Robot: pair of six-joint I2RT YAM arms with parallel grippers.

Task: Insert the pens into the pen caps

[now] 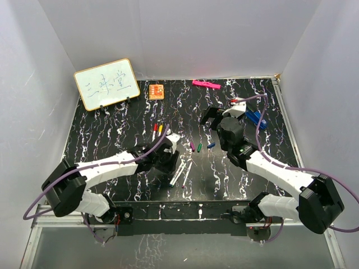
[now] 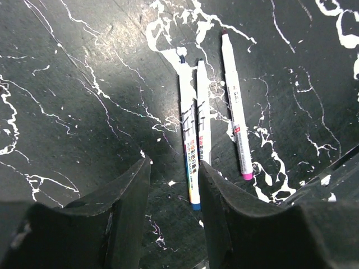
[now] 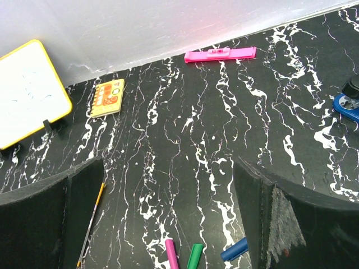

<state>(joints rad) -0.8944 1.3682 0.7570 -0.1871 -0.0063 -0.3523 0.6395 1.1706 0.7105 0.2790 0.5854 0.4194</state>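
**Step in hand:** approach to a first pick; only the red and yellow pens sit in caps so far.

The left end effector [image 2: 174,166] hovers low over the black marbled desk [image 2: 73,84]. Its jaws are parted to a moderate gap and hold nothing.

Just ahead of it, side by side, lie:
- the blue-tipped pen [image 2: 188,151], whose near end lies in the gap between the two fingers;
- the dark-tipped pen [image 2: 203,112], touching or almost touching it;
- the pink-ended pen [image 2: 235,106], a little apart to the right.

Two further pens [image 1: 156,132], tipped red and yellow, lie farther back.

Mid-desk, the purple cap [image 3: 171,253], green cap [image 3: 195,255] and blue cap [image 3: 234,249] form a loose row, all unfilled.

The right end effector [image 3: 168,168] is poised near those caps, its jaws spread wide and empty.

**Judged next move:** the left end effector should descend and close on the blue-tipped pen alone, without dragging its neighbour. The right end effector should take the blue cap, so that the two can be aligned end to end.
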